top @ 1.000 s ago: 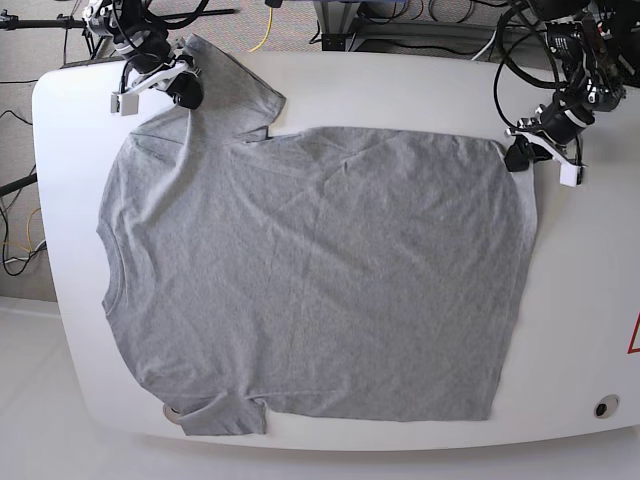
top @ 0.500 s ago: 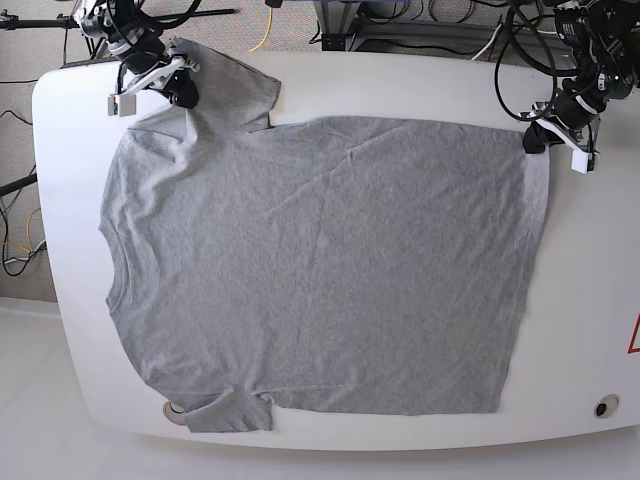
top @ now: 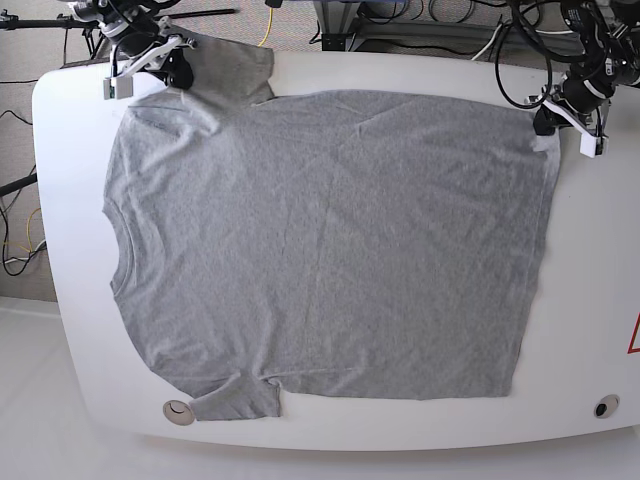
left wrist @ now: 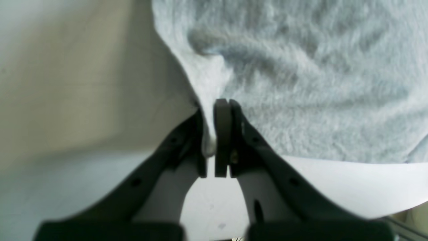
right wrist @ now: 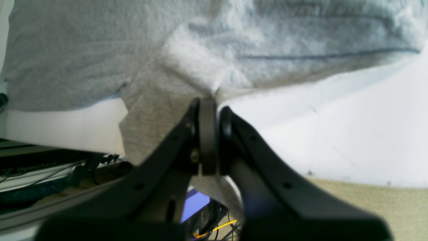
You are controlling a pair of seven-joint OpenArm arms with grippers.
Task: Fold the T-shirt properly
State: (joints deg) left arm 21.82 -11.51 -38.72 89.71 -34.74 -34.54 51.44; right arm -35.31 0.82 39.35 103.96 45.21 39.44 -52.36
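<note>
White rounded desk, cables behind. Heather-grey cotton T-shirt lies flat, covering most of it. Left claw pinches a hem corner; right claw pinches the sleeve shoulder. Light, limp, stretchy; best held at corners and seams.

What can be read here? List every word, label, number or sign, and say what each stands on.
"OpenArm": faint, its last letters blurred, on the dark bar below the table edge in the right wrist view.
Red triangular sign on the table: cut off by the picture's edge, unreadable.
T-shirt: no print or label shows.
</note>
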